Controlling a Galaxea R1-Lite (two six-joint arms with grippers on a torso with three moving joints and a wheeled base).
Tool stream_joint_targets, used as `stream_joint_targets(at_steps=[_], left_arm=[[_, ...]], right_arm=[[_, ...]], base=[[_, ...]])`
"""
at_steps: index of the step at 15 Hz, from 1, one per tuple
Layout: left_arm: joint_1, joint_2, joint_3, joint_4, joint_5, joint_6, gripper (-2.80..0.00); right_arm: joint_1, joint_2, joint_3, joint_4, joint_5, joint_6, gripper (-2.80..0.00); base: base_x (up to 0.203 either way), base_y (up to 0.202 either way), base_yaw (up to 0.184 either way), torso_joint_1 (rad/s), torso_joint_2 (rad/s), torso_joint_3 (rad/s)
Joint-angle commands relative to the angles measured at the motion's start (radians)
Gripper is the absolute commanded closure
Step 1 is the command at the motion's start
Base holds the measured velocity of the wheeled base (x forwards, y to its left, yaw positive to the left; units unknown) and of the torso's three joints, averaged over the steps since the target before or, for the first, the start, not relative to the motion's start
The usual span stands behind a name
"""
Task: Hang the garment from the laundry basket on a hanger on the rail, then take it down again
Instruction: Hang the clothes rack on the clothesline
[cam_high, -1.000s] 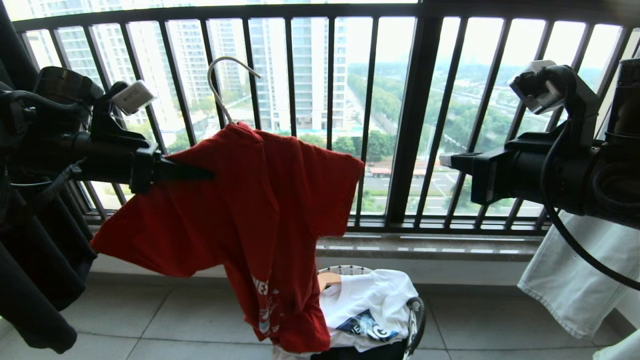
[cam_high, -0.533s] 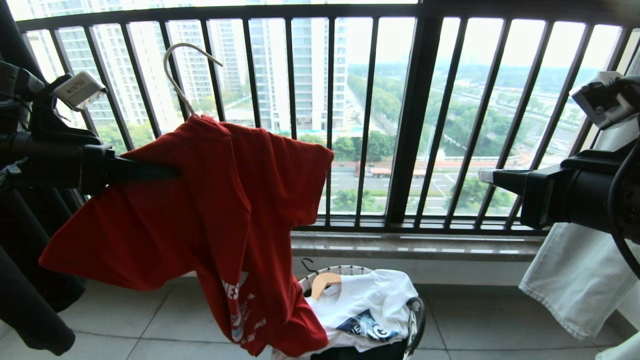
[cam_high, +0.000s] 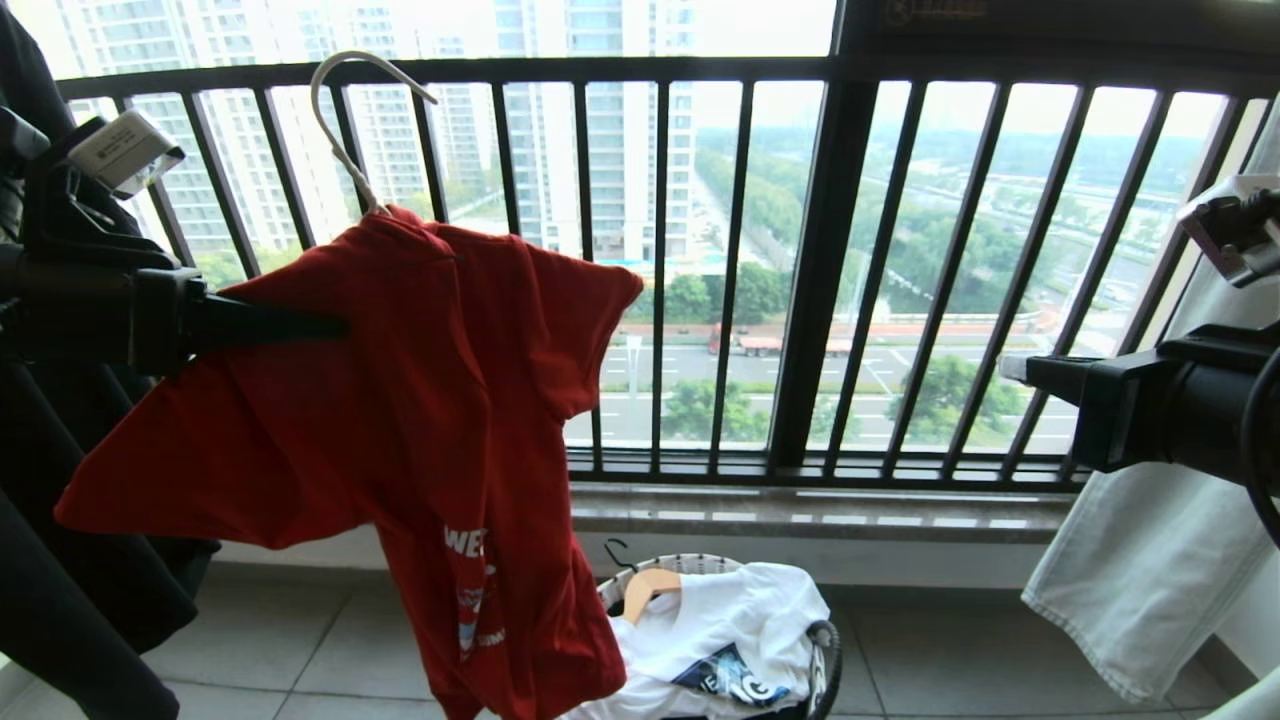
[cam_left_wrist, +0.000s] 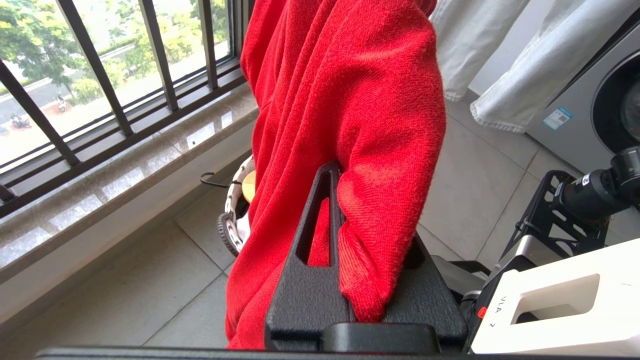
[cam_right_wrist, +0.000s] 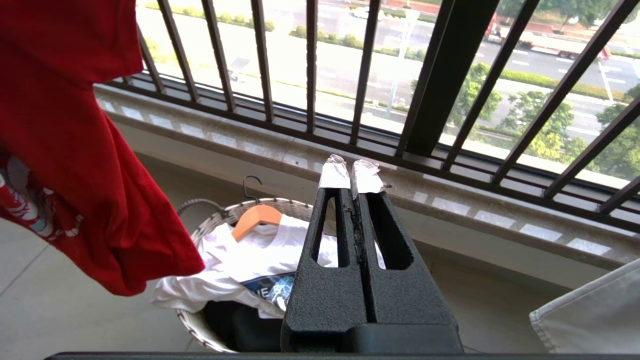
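Observation:
The garment (cam_high: 430, 400), a red T-shirt with white lettering, hangs in the air on the cream wire hanger (cam_high: 345, 120), whose hook points up in front of the window bars. My left gripper (cam_high: 335, 325) reaches in level from the left and is shut on the shirt's shoulder. Red cloth bulges between its black fingers (cam_left_wrist: 310, 270), and the left gripper's tips (cam_left_wrist: 335, 175) are buried in the garment (cam_left_wrist: 350, 100). My right gripper (cam_high: 1010, 368) hovers apart at the right, shut and empty (cam_right_wrist: 351, 172). The laundry basket (cam_high: 828, 650) stands on the floor below (cam_right_wrist: 210, 220). The rail is out of view.
A black barred window railing (cam_high: 810, 270) and stone sill (cam_high: 820, 505) run across ahead. A white T-shirt (cam_high: 730, 620) on a wooden hanger (cam_high: 645, 590) lies in the basket. Pale cloth (cam_high: 1130, 570) hangs at the right, dark cloth (cam_high: 70, 560) at the left. A washing machine (cam_left_wrist: 600, 90) stands behind.
My left gripper has carried the hanger and garment leftward and up. The right gripper has drawn off to the right. The view itself has tilted slightly upward.

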Motion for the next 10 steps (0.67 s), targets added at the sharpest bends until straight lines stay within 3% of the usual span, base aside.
stream_joint_targets(at_steps=[1, 3, 7, 10], left_arm=[[-0.009, -0.036, 0.019, 0.005, -0.004, 0.002, 0.00], [-0.020, -0.079, 0.038, 0.006, -0.004, 0.000, 0.00], [-0.029, -0.173, 0.036, 0.003, -0.002, -0.130, 0.00], [-0.028, -0.233, 0.040, 0.006, 0.004, -0.155, 0.00]], right_arm=[[-0.003, -0.011, 0.027, 0.002, -0.001, 0.001, 0.00], [-0.003, -0.017, 0.044, 0.000, -0.001, 0.001, 0.00], [-0.004, -0.021, 0.063, 0.000, -0.001, 0.006, 0.00], [-0.003, -0.021, 0.065, -0.001, -0.001, 0.009, 0.00]], base=[[0.000, 0.000, 0.000, 0.080, -0.49, -0.290], [0.000, 0.000, 0.000, 0.127, -0.45, -0.319], [0.000, 0.000, 0.000, 0.157, -0.46, -0.313], [0.000, 0.000, 0.000, 0.182, -0.48, -0.305]])
